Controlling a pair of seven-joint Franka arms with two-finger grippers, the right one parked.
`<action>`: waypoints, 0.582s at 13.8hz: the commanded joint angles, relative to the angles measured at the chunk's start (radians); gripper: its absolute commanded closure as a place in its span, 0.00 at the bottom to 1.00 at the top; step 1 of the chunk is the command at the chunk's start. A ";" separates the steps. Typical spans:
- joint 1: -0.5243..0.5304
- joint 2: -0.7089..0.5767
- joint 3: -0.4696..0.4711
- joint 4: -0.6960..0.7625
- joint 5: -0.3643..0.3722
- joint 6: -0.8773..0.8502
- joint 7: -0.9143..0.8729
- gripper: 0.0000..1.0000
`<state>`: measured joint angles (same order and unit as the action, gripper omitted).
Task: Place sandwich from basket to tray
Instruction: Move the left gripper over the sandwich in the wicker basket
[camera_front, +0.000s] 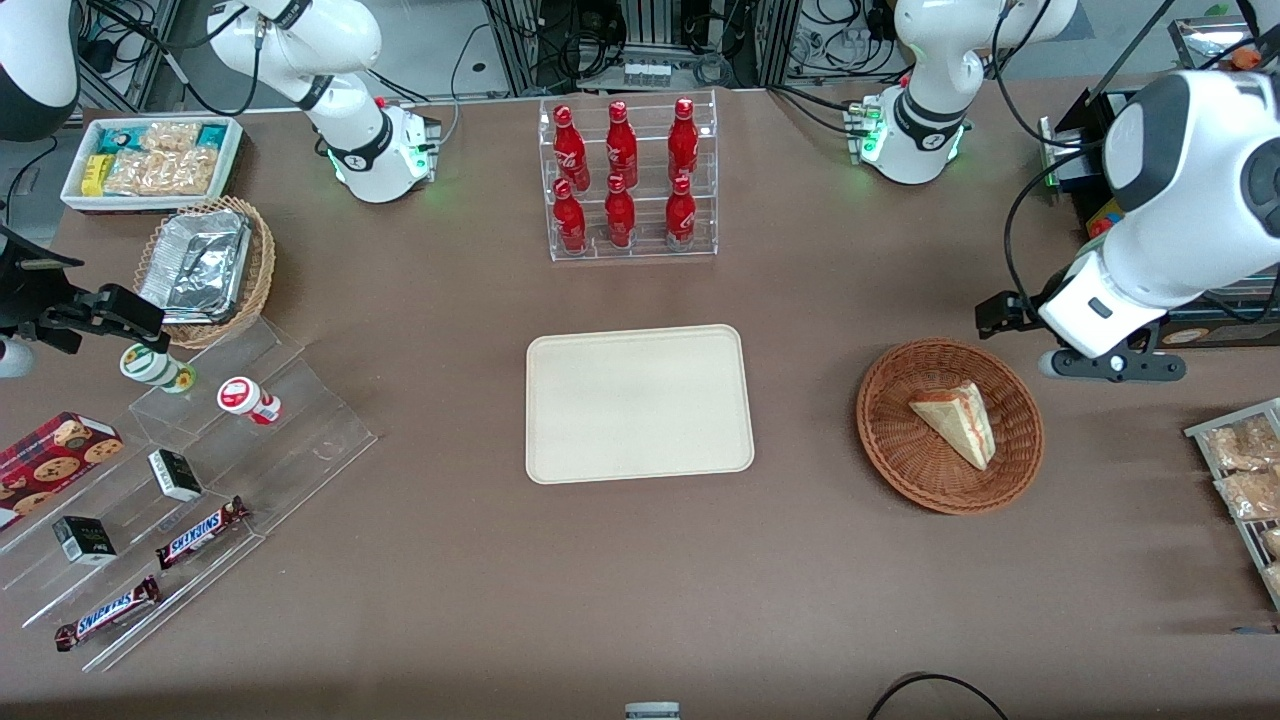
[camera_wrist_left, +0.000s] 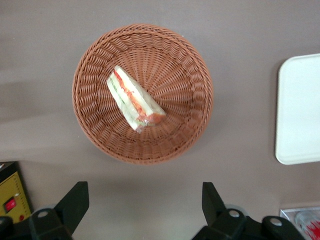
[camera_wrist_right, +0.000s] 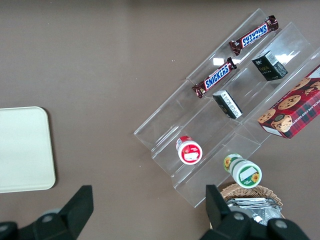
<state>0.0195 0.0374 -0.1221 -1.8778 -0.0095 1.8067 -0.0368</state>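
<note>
The sandwich (camera_front: 958, 420) (camera_wrist_left: 134, 100), a pale wedge with red, orange and green layers, lies on its side in the round reddish-brown basket (camera_front: 885, 440) (camera_wrist_left: 95, 125) toward the working arm's end of the table. The cream tray (camera_front: 638, 404) (camera_wrist_left: 300, 110) lies flat at mid-table with nothing on it. My left gripper (camera_front: 1110, 365) (camera_wrist_left: 145, 202) hangs above the table just outside the basket rim, farther from the front camera than the basket. It is open wide, with only bare table showing between the fingers.
A clear rack of red bottles (camera_front: 625, 180) stands farther from the front camera than the tray. A wire rack of snack packets (camera_front: 1245, 470) sits beside the basket at the table's end. Toward the parked arm's end are a stepped acrylic shelf (camera_front: 200, 480), a tan foil-filled basket (camera_front: 205, 265) and a white bin (camera_front: 150, 160).
</note>
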 joint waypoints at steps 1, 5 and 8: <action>0.023 -0.004 -0.005 -0.095 0.002 0.116 0.017 0.00; 0.042 0.042 -0.004 -0.152 0.003 0.216 0.017 0.00; 0.042 0.078 -0.004 -0.164 0.003 0.278 0.003 0.00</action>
<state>0.0526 0.1051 -0.1197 -2.0282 -0.0095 2.0419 -0.0350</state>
